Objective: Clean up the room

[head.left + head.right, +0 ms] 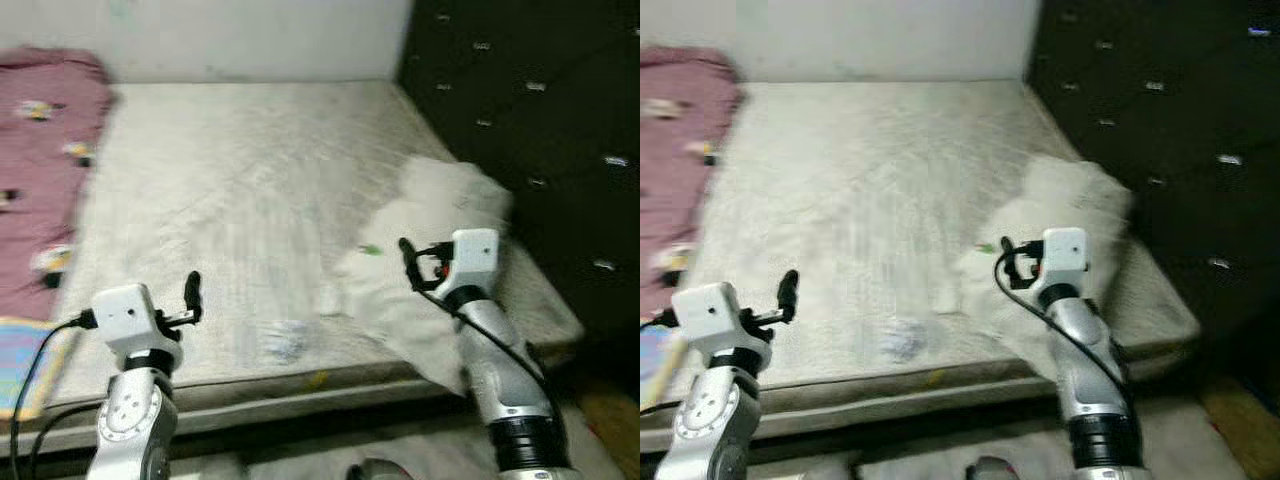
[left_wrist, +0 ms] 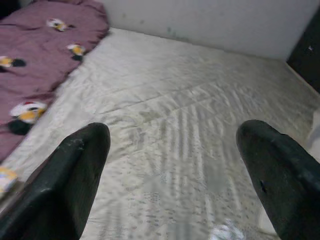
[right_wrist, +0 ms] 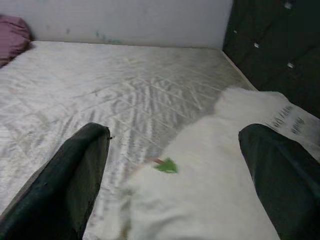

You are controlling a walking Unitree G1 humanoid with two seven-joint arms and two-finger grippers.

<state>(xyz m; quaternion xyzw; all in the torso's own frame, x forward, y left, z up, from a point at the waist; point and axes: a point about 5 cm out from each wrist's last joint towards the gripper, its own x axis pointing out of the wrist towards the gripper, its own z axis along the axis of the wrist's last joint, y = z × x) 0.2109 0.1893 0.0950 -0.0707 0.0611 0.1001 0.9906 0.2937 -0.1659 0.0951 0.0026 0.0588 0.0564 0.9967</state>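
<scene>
A bare white mattress (image 1: 230,170) lies before me. A white cloth (image 1: 430,230) is rumpled on its right side and hangs over the front edge, with a small green scrap (image 3: 166,166) on it. A crumpled bit of paper (image 1: 285,340) lies near the front edge. A pink patterned blanket (image 1: 40,170) covers the left side. My left gripper (image 1: 193,290) hovers open over the front left of the mattress, holding nothing. My right gripper (image 1: 405,255) hovers open well above the white cloth, holding nothing.
A dark padded panel (image 1: 540,120) rises along the right of the bed. A pale wall (image 1: 250,35) stands behind it. A colourful striped item (image 1: 25,360) sits at the front left corner. A small yellow scrap (image 1: 317,379) lies on the mattress edge.
</scene>
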